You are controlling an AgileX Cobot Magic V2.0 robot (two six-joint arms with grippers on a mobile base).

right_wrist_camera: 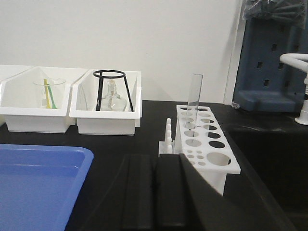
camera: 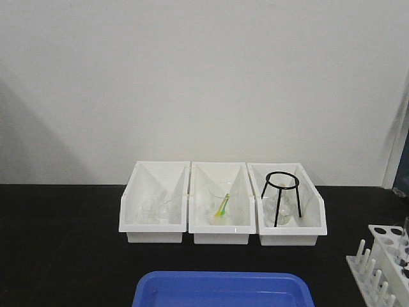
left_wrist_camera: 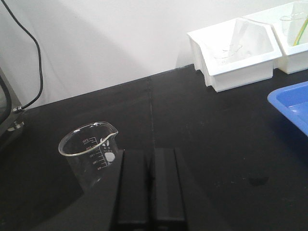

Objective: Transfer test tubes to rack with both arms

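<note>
One clear test tube (right_wrist_camera: 195, 98) stands upright in a back hole of the white rack (right_wrist_camera: 208, 167), which sits on the black bench to the right of my right gripper (right_wrist_camera: 155, 158). That gripper's black fingers lie pressed together, holding nothing, low over the bench between the rack and the blue tray (right_wrist_camera: 38, 178). The front view catches the rack (camera: 383, 256) at its lower right corner and shows neither arm. My left gripper (left_wrist_camera: 151, 153) is shut and empty over bare bench, just right of a glass beaker (left_wrist_camera: 89, 154). No other test tubes show.
Three white open-front bins (camera: 220, 236) line the back wall, holding glassware and a black ring tripod (camera: 283, 192). The blue tray (camera: 223, 291) sits at the near middle. A dark blue box (right_wrist_camera: 269, 62) and a white fitting stand far right. A black cable (left_wrist_camera: 33, 62) hangs at left.
</note>
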